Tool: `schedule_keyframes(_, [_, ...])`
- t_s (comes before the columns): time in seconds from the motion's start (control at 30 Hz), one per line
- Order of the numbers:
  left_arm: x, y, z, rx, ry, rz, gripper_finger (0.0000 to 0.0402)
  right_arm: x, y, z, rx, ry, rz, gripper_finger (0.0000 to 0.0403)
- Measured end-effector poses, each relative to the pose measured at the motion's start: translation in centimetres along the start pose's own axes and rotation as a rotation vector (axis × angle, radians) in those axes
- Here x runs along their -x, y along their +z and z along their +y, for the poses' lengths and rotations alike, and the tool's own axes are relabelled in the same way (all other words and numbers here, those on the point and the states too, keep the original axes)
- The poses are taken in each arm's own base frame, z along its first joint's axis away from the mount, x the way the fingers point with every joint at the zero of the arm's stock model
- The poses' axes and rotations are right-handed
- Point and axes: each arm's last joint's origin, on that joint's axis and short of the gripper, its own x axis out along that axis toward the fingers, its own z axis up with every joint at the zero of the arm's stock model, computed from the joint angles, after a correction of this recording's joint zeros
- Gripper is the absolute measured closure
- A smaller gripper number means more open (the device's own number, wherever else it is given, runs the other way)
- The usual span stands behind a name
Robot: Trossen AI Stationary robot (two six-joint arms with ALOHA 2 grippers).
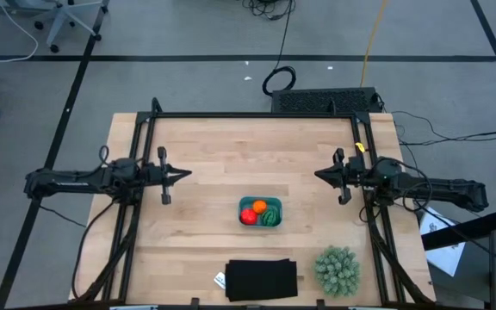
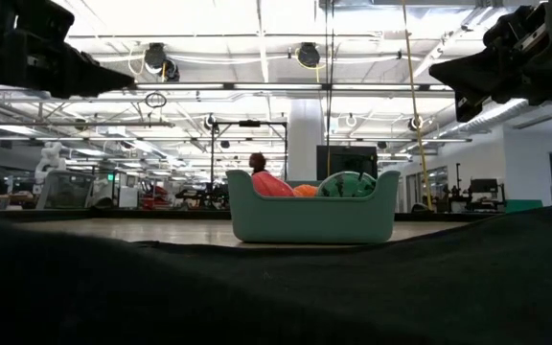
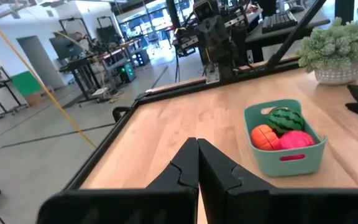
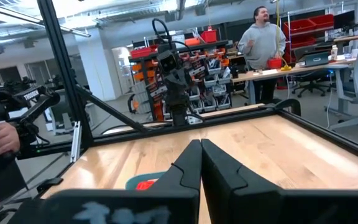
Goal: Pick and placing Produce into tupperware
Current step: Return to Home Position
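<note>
The wooden table (image 1: 213,146) is bare and passable between the left gripper (image 1: 186,174) and right gripper (image 1: 319,175), well apart at either side. The teal container (image 1: 260,200) stands mid-table; a black mat (image 1: 262,280) and spiky plant ball (image 1: 337,269) occupy the front edge

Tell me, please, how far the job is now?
Done: the red piece, the orange piece and the green piece all lie in the teal container. In hand: nothing; the left end effector and the right end effector are shut, empty, at opposite sides of the table. Left: no produce shows outside the container.
</note>
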Motion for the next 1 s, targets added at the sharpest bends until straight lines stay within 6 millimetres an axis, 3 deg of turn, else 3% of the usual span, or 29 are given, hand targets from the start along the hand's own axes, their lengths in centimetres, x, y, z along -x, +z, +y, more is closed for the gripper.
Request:
schedule_keyframes(0.43, [0.6, 0.1, 0.1, -0.018, 0.014, -0.073, 0.0402, 0.0, 0.0, 0.0, 0.002, 0.000, 0.000, 0.0403])
schedule_keyframes(1.0, [2.0, -1.0, -0.2, 0.035, -0.043, -0.003, 0.0402, 0.0, 0.0, 0.1, 0.012, 0.025, 0.002, 0.0403])
